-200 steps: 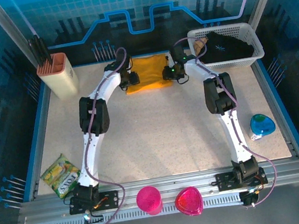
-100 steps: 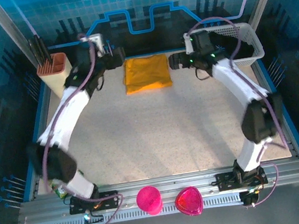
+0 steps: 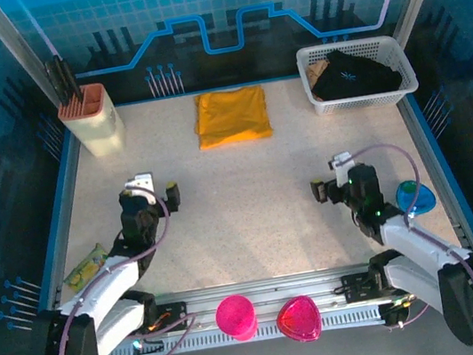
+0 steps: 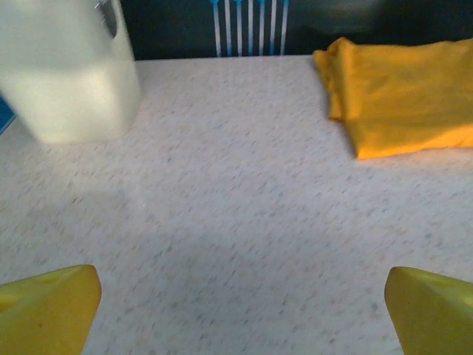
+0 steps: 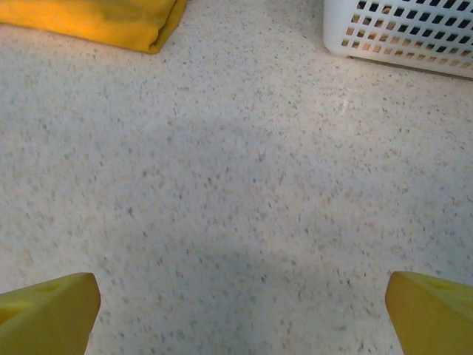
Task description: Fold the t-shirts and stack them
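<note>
An orange-yellow t-shirt [image 3: 231, 115] lies folded flat at the far middle of the table; it lies at the upper right in the left wrist view [image 4: 406, 96] and at the upper left in the right wrist view [image 5: 96, 18]. My left gripper [image 3: 156, 191] is held well above the near-left table, open, with nothing between its yellow fingertips [image 4: 44, 310]. My right gripper [image 3: 330, 178] is over the near-right table, open and empty as well, yellow fingertips [image 5: 432, 314] wide apart. Both are far short of the t-shirt.
A white basket [image 3: 355, 102] with a dark garment [image 3: 355, 73] stands at the far right. At the far left is a beige holder [image 3: 92, 119]. A snack packet [image 3: 84, 269] lies near left, a blue object [image 3: 415, 197] near right, and two pink cups [image 3: 235, 315] sit on the front rail.
Both arms have pulled back from the folded t-shirt at the far side to the near half of the table, and both grippers have opened. The t-shirt stays folded in place.
</note>
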Controlling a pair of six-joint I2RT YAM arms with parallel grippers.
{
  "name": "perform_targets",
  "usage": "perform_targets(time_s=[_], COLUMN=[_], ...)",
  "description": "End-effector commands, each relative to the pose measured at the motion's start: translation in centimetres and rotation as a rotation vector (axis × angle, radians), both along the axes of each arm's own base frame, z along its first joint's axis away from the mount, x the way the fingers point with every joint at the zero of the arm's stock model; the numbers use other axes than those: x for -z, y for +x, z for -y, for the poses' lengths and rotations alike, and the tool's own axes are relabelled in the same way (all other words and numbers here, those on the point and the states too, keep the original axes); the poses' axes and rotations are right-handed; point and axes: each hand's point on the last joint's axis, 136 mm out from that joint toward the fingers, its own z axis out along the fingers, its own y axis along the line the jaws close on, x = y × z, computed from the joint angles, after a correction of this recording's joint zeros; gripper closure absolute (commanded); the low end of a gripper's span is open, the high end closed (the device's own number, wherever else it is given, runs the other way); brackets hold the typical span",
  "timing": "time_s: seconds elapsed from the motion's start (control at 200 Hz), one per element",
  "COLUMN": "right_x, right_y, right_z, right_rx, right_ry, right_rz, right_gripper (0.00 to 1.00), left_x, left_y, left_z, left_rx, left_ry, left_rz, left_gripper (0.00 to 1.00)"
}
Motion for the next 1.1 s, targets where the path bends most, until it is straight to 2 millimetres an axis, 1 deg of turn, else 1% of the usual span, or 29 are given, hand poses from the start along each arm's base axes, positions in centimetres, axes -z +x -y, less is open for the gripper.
perform_targets(time_s=[0.0, 0.045, 0.065, 0.12, 0.235, 0.32, 0.35, 0.385, 0.41, 0.435, 0.46, 0.485, 0.515, 0.535, 0.585, 0.641, 0.686, 0.726, 0.776, 0.936, 1.021, 1.096], right_x=[-5.4, -5.3, -5.2, -5.0, -4.6, -5.2, -5.3, -5.4, -5.1, -4.7, -3.6, -2.8, -2.8, -2.7, -2.0, -1.7, -1.3, -0.8, -1.1, -1.0, -1.0, -1.0], right_y=[1.4, 1.6, 1.7, 2.3, 3.8, 5.0, 5.4, 5.9, 6.2, 6.7, 7.0, 7.4, 7.9, 7.8, 7.6, 8.8, 9.9, 10.4, 10.6, 10.4, 10.4, 10.4], right_z=[1.9, 2.5, 2.4, 2.5, 2.6, 2.3, 2.1, 1.7, 1.5, 1.4, 1.6, 1.7, 1.8, 1.7, 2.1, 2.6, 2.7, 2.6, 2.5, 2.5, 2.5, 2.5], right_rx=[0.084, 0.109, 0.098, 0.089, 0.093, 0.08, 0.069, 0.045, 0.024, 0.025, 0.036, 0.042, 0.039, 0.036, 0.052, 0.073, 0.084, 0.08, 0.076, 0.077, 0.076, 0.077], right_ry=[-0.016, -0.014, -0.016, -0.009, -0.004, 0.027, 0.04, 0.044, 0.031, 0.031, 0.033, 0.04, 0.042, 0.041, 0.05, 0.057, 0.055, 0.047, 0.044, 0.042, 0.043, 0.043], right_rz=[0.317, 0.305, 0.295, 0.271, 0.244, 0.301, 0.328, 0.358, 0.366, 0.367, 0.34, 0.328, 0.36, 0.361, 0.297, 0.242, 0.196, 0.132, 0.157, 0.151, 0.154, 0.154], right_gripper=[0.0, 0.0, 0.0, 0.0, 0.0, 0.0, 0.0, 0.0, 0.0, 0.0, 0.0, 0.0, 0.0, 0.0, 0.0, 0.0, 0.0, 0.0, 0.0, 0.0, 0.0, 0.0], left_x=[-2.0, -0.8, -0.9, -1.1, -1.0, 0.2, 0.9, 2.1, 1.8, 1.8, 2.1, 2.2, 2.4, 2.4, 2.8, 3.4, 3.4, 3.4, 3.4, 3.4, 3.4, 3.4], left_y=[0.0, -0.1, 0.1, 0.5, 2.3, 3.9, 4.4, 4.9, 5.3, 5.1, 4.8, 5.0, 5.5, 5.9, 6.9, 7.5, 7.5, 7.5, 7.5, 7.5, 7.6, 7.6], left_z=[-2.9, -3.1, -3.2, -2.4, -1.9, -1.5, -1.4, -1.1, -0.9, -0.9, -0.9, -1.2, -1.3, -1.4, -1.6, -2.1, -2.2, -2.2, -2.2, -2.2, -1.7, -1.7], left_rx=[-0.128, -0.116, -0.113, -0.055, -0.023, -0.003, 0.005, 0.021, 0.028, 0.022, 0.021, 0.017, 0.013, 0.007, -0.006, 0.015, 0.036, 0.034, 0.033, 0.034, 0.056, 0.06], left_ry=[0.006, -0.003, -0.005, -0.004, -0.007, -0.023, -0.02, -0.016, 0.008, 0.014, -0.007, -0.017, -0.022, -0.019, -0.018, -0.083, -0.113, -0.111, -0.111, -0.109, -0.098, -0.099], left_rz=[0.159, 0.144, 0.164, 0.201, 0.211, 0.188, 0.177, 0.157, 0.187, 0.191, 0.167, 0.143, 0.121, 0.112, 0.06, 0.0, 0.003, 0.004, 0.003, 0.005, -0.003, -0.004], left_gripper=[0.01, 0.01, 0.01, 0.0, 0.01, 0.01, 0.01, 0.01, 0.01, 0.01, 0.01, 0.01, 0.01, 0.01, 0.01, 0.01, 0.01, 0.01, 0.01, 0.01, 0.01, 0.01])
